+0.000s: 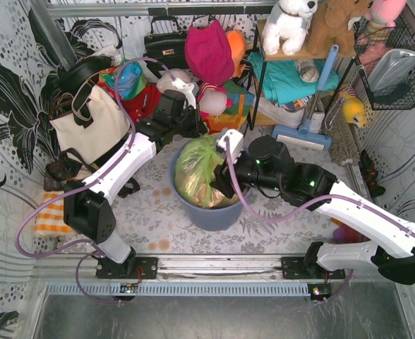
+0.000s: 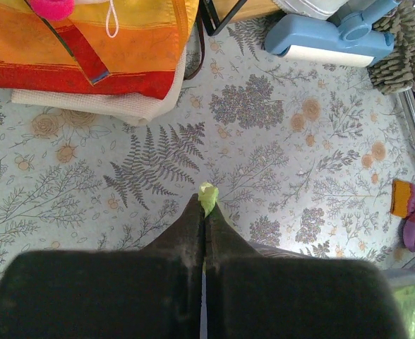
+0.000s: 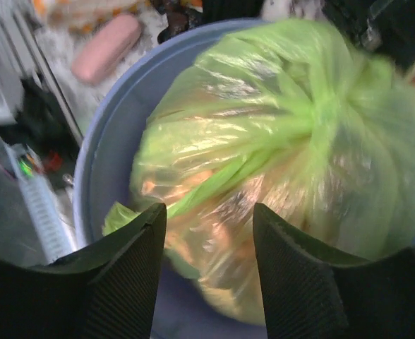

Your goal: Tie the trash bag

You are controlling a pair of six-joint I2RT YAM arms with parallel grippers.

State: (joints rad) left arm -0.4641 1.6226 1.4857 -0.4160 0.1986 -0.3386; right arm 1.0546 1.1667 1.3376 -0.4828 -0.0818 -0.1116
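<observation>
Translucent light-green plastic trash bag (image 1: 195, 171) sits in round blue plastic bin (image 1: 218, 215). Left gripper (image 2: 206, 206) pinched tight on a scrap of its film. Right gripper (image 3: 209, 219) jaws apart, bag just ahead of them.

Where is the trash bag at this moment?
In the top view, the trash bag sits in the blue bin at the centre, right of the white tote; the left gripper pinches a scrap of its film.

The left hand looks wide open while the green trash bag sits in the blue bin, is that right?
Not quite: the left hand is shut, its fingers pinching a scrap of green film, as the left wrist view shows. The trash bag does sit in the blue bin.
</observation>
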